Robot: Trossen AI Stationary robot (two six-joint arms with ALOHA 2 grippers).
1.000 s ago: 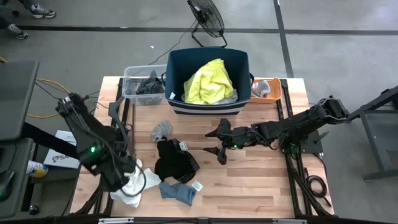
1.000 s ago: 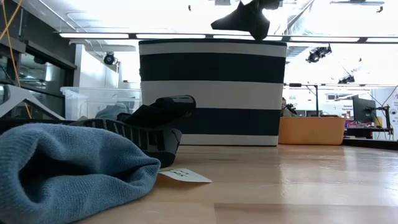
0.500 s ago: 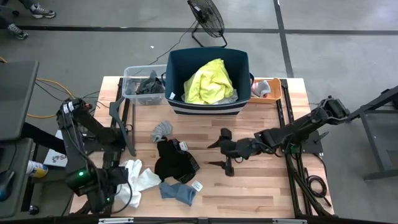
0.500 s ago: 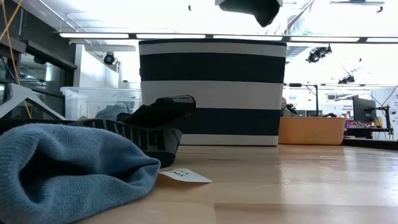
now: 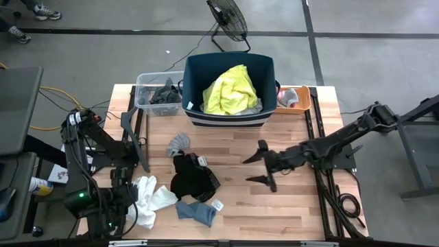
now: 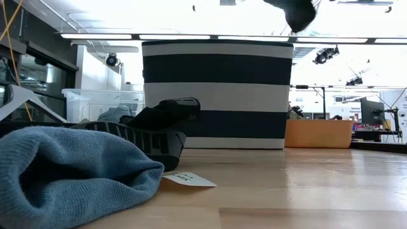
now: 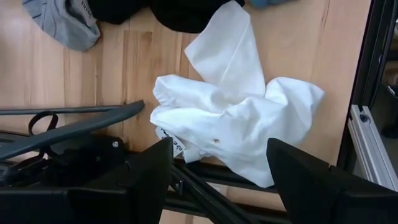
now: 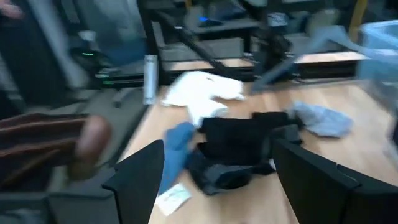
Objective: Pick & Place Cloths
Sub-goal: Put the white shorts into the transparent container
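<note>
A white cloth (image 5: 151,200) lies crumpled on the table near the left near corner; it shows too in the left wrist view (image 7: 230,118). My left gripper (image 5: 118,208) hangs open above its left edge, pointing down, touching nothing. A black cloth (image 5: 192,178), a blue sock (image 5: 197,211) and a grey sock (image 5: 180,143) lie on the wood mid-table. A neon yellow shirt (image 5: 232,89) sits in the navy tub (image 5: 195,75). My right gripper (image 5: 259,165) is open, held nearly level above the table right of the black cloth, and its fingers point toward the left.
A clear bin (image 5: 145,86) holding dark grey cloth stands left of the tub at the far edge, and a small orange tray (image 5: 295,96) stands right of it. Black frame rails (image 5: 140,144) run along both table sides. Bare wood lies between the black cloth and my right gripper.
My left gripper has swung from over the white cloth toward the table's left near corner, rolling as it went; more of the cloth now shows. My right gripper has drawn back toward the table's right edge and stayed open.
</note>
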